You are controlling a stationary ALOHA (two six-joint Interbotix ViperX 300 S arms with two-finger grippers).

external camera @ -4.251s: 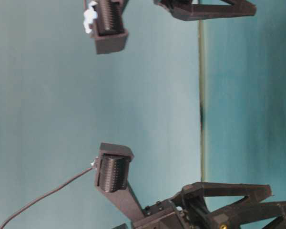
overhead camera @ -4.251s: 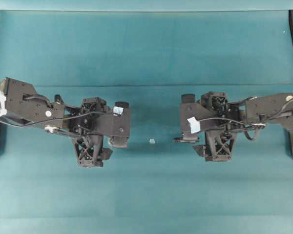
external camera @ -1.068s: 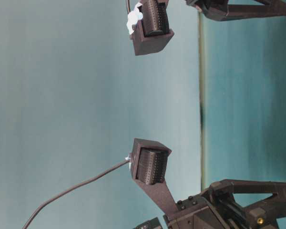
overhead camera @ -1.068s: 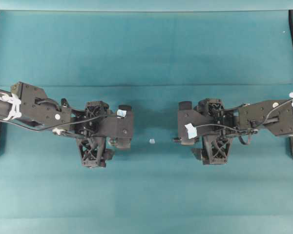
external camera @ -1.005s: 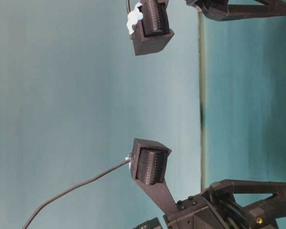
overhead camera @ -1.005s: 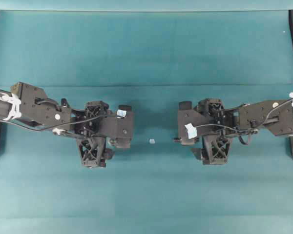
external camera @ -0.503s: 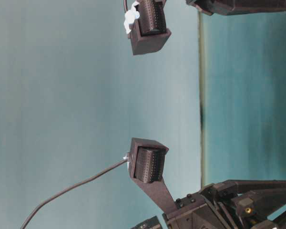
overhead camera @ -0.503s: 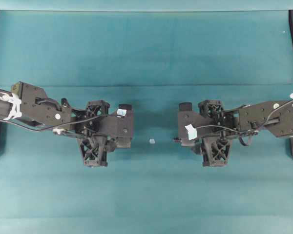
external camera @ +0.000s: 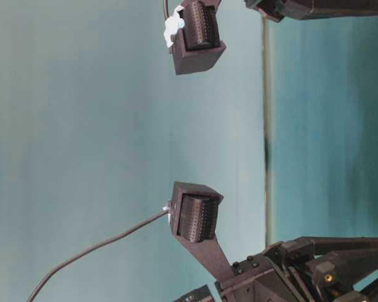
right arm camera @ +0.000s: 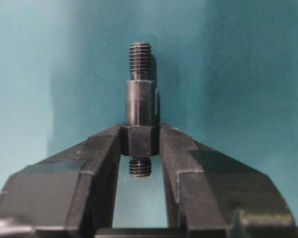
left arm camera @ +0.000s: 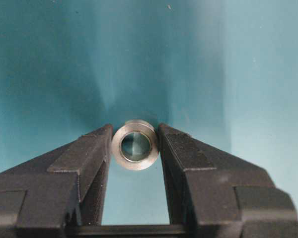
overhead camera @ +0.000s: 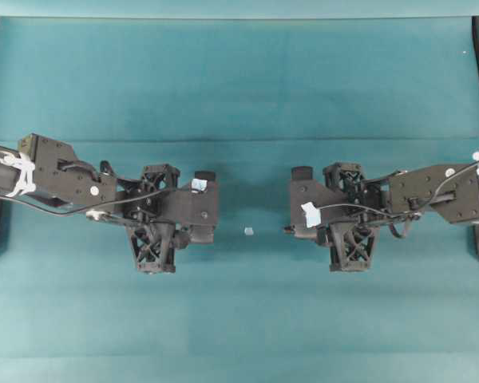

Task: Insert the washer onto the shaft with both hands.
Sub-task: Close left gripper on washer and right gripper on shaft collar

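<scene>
the left gripper (left arm camera: 135,148) is closed on the washer (left arm camera: 135,145), pinching the silvery ring between its two fingertips with the centre hole facing the wrist camera. the right gripper (right arm camera: 140,141) is clamped on the shaft (right arm camera: 140,106), gripping its thicker middle block so that a threaded end sticks out beyond the fingertips and another short threaded end shows behind them (toward the wrist). in the overhead view the two grippers sit on either side of a tiny pale speck (overhead camera: 248,230) on the teal table (overhead camera: 239,80), left gripper (overhead camera: 201,227) and right gripper (overhead camera: 295,223) facing each other and well apart.
</scene>
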